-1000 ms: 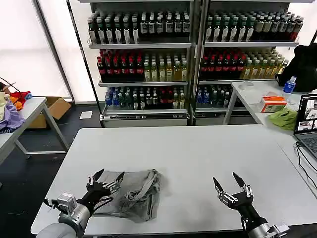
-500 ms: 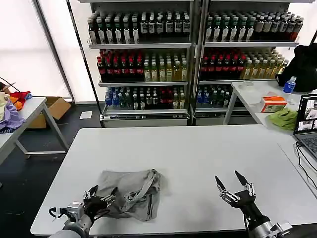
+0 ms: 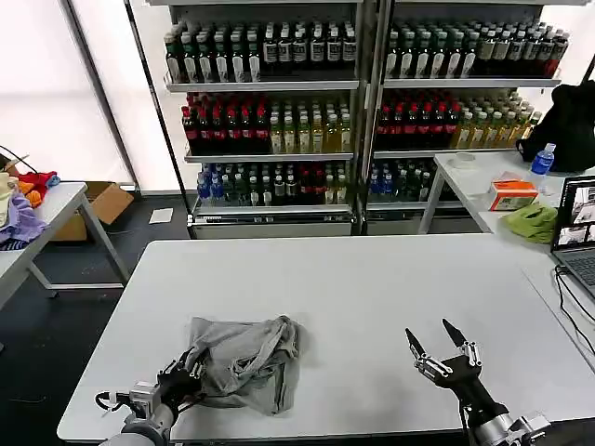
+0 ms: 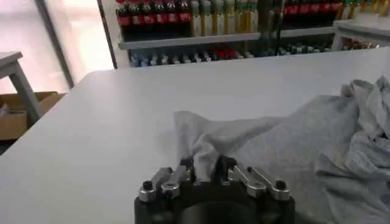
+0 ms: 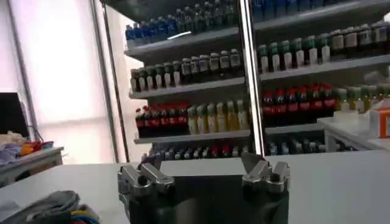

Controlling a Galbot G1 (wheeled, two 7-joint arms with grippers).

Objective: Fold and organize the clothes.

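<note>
Table (image 3: 372, 279) first: white and wide, it is spreading out in front of me, and behind it the shelves (image 3: 353, 102) of bottled drinks are filling the back wall. On the near left part of the table a crumpled light grey shirt (image 3: 244, 358) is lying in a loose heap, with a fold of it reaching toward my left side. My left gripper (image 3: 178, 383) is sitting at the near left edge of the table, and its fingers are pinching together on that near fold of the shirt (image 4: 207, 149); from the left wrist camera the cloth is bunching up between the closed fingers of the gripper (image 4: 210, 173). I am not sure how much of the fabric is actually caught, since the fold is hiding the tips. My right gripper (image 3: 435, 339) is hovering over the near right part of the table, well apart from the shirt, with its two fingers spread wide and nothing between them; the right wrist camera is showing the same gap in that gripper (image 5: 204, 173).
</note>
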